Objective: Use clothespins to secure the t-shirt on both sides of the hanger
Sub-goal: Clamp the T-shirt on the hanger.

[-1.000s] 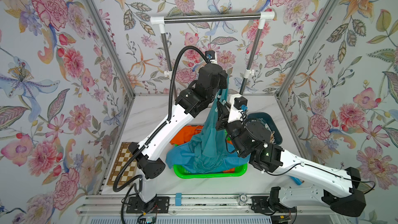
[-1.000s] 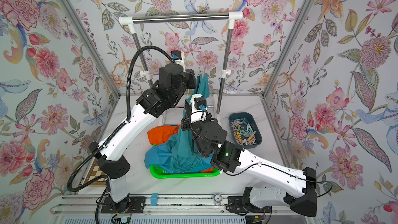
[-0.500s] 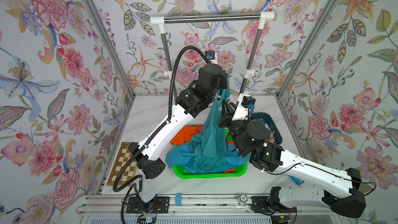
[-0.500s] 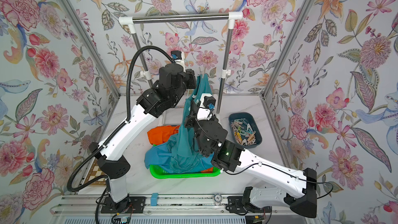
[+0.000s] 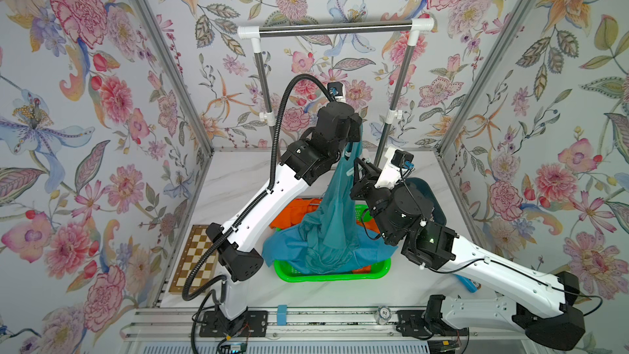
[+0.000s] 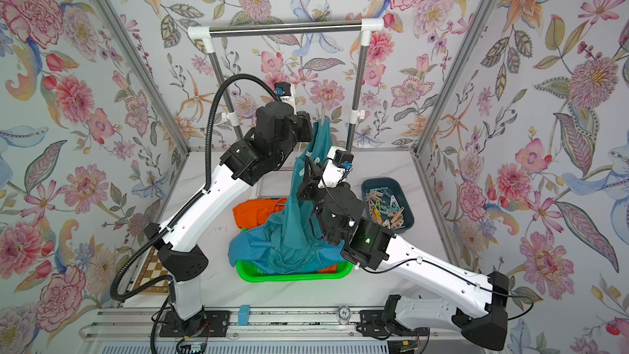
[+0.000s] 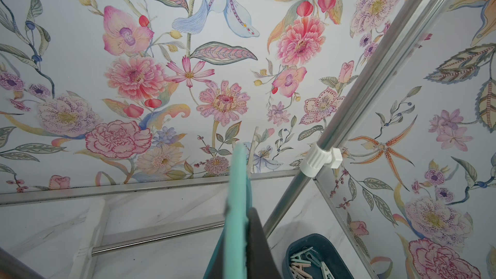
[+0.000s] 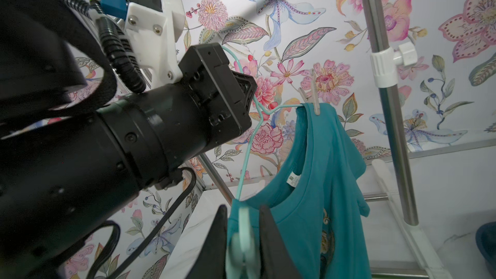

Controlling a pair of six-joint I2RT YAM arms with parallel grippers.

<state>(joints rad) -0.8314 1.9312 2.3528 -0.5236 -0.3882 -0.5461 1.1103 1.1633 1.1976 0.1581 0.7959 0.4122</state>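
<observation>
A teal t-shirt (image 5: 335,219) (image 8: 322,183) hangs on a thin teal wire hanger (image 8: 248,151), its lower part trailing into the basket. My left gripper (image 5: 354,131) (image 7: 241,224) is shut on the hanger at its neck. A beige clothespin (image 8: 314,100) is clipped on the far shoulder. My right gripper (image 6: 308,168) (image 8: 243,226) is shut on a pale mint clothespin (image 8: 243,237), right at the shirt's near shoulder. Whether that pin bites the cloth I cannot tell. More clothespins (image 6: 386,207) lie in a dark blue bin (image 6: 374,182).
A green basket (image 5: 326,275) under the shirt holds orange cloth (image 5: 296,212) and blue cloth (image 5: 282,250). A rack with a steel top bar (image 5: 335,27) and two posts stands at the back. A chessboard (image 5: 194,257) lies at the left edge.
My right wrist has turned and shifted a little at the hanger's near shoulder with the mint clothespin in it. The left arm and the hanger have stayed put.
</observation>
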